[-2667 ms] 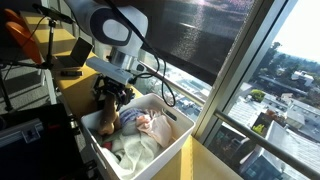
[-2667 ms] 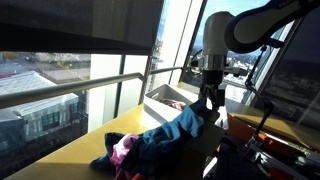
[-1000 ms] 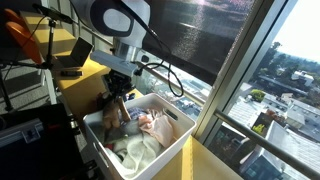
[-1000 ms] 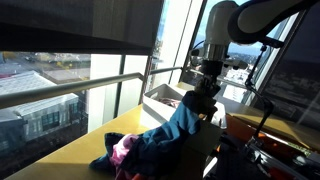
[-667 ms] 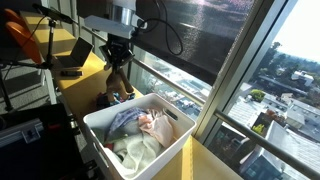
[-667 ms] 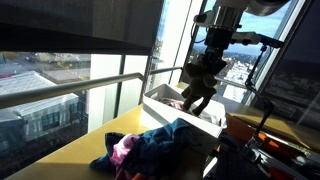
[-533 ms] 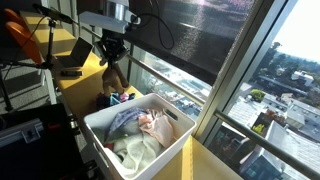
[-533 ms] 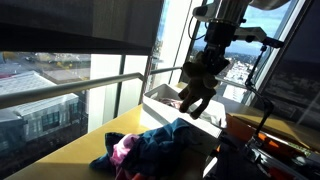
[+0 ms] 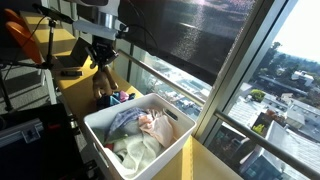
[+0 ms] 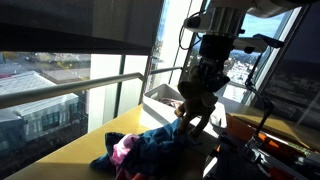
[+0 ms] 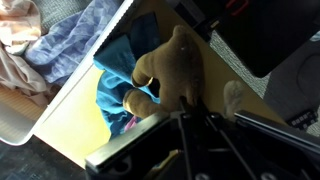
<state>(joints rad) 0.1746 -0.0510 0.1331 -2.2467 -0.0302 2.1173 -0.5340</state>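
The gripper (image 9: 103,60) stood in the upper left of an exterior view, closed on a tan stuffed toy (image 9: 103,80). The toy hung straight below the gripper, above the yellow table (image 9: 78,95). It hung just left of the white bin (image 9: 165,155), which occupied the lower centre of the frame and held pale garments. In an exterior view from the opposite side, the gripper (image 10: 205,85) was right of centre. The tan toy (image 10: 195,108) dangled beneath it, its lower end close above the pile of blue clothes (image 10: 150,148) on the table. Contact between the two could not be determined. In the wrist view, the tan toy (image 11: 175,65) filled the centre, bunched directly above the gripper's dark fingers (image 11: 188,135). A teal garment (image 11: 115,90) lay to its left on the table, and the bin's rim (image 11: 75,90) ran diagonally beyond it.
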